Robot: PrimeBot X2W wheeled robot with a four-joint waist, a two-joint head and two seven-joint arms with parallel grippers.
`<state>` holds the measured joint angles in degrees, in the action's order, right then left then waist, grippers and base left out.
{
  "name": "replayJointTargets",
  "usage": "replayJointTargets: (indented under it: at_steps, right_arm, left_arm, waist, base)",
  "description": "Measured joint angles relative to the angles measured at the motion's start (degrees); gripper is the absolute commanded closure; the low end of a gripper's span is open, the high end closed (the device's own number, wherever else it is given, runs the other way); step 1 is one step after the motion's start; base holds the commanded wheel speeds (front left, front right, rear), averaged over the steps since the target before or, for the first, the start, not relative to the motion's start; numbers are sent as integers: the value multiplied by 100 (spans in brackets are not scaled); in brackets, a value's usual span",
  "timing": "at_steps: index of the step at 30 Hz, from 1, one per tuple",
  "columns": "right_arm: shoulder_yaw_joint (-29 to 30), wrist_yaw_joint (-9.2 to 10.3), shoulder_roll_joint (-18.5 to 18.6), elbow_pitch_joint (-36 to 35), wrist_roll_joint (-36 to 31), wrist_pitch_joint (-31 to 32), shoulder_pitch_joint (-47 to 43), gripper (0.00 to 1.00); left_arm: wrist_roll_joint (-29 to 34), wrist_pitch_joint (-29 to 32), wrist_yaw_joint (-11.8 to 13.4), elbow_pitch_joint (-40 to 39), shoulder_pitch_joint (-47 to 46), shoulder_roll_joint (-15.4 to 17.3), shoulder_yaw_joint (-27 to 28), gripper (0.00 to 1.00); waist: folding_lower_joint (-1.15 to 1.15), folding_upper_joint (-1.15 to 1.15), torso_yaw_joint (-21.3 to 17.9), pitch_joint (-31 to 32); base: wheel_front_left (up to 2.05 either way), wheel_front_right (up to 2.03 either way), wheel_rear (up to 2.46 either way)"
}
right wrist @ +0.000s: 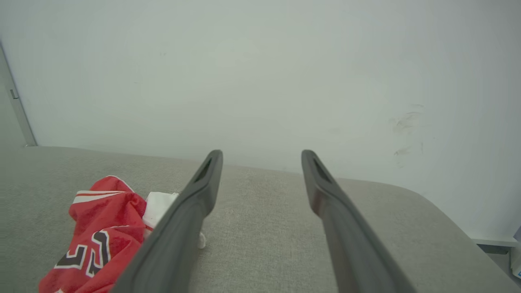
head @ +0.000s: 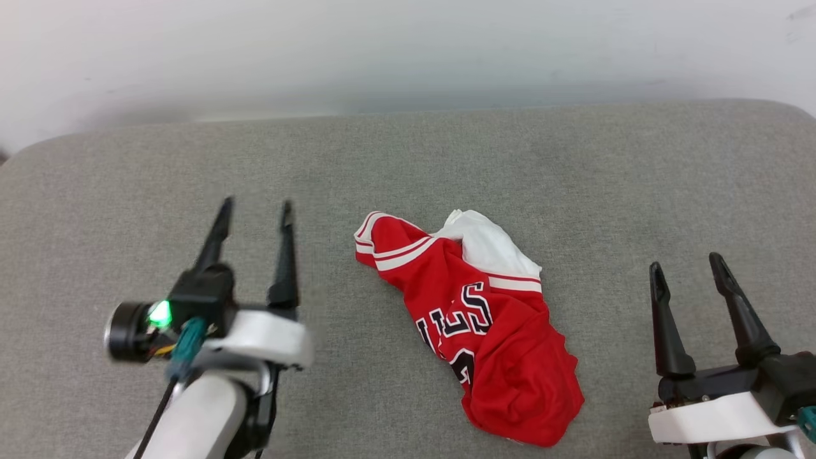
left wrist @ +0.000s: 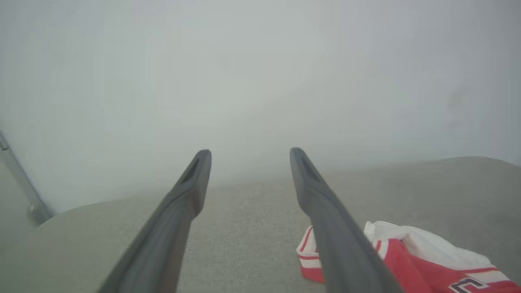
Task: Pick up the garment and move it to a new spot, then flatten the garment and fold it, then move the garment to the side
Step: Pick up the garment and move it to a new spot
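Two pairs of open fingers flank a crumpled shirt.
Bunched in a heap, the red shirt (head: 491,338) with its white sleeve lies near the middle of the grey worktop (head: 408,166), black lettering facing up. At its nine o'clock the left fingers (head: 285,255), at three o'clock the right fingers (head: 665,319), both spread wide, holding nothing, clear of the cloth.

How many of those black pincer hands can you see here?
2. The left gripper is left of the red garment, the right gripper right of it; both open and empty.
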<state>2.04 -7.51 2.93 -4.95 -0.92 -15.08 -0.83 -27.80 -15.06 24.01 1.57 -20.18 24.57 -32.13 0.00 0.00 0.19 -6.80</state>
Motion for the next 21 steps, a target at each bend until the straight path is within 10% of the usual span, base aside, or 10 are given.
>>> replayJointTargets:
  at_steps: [7, 21]
  right_arm:
    - [-74, 1, 1, 89, 282, 0, -93, 0]
    - [-119, 1, 1, 196, 695, 0, -359, 0]
  left_arm:
    - [833, -1, 16, -467, 1318, -401, 934, 0]
    - [1699, -1, -827, -583, 2551, -1189, 1994, 0]
  waist:
    - [0, 0, 15, 153]
    - [0, 0, -17, 458]
  base:
    - [0, 0, 0]
    - [0, 0, 0]
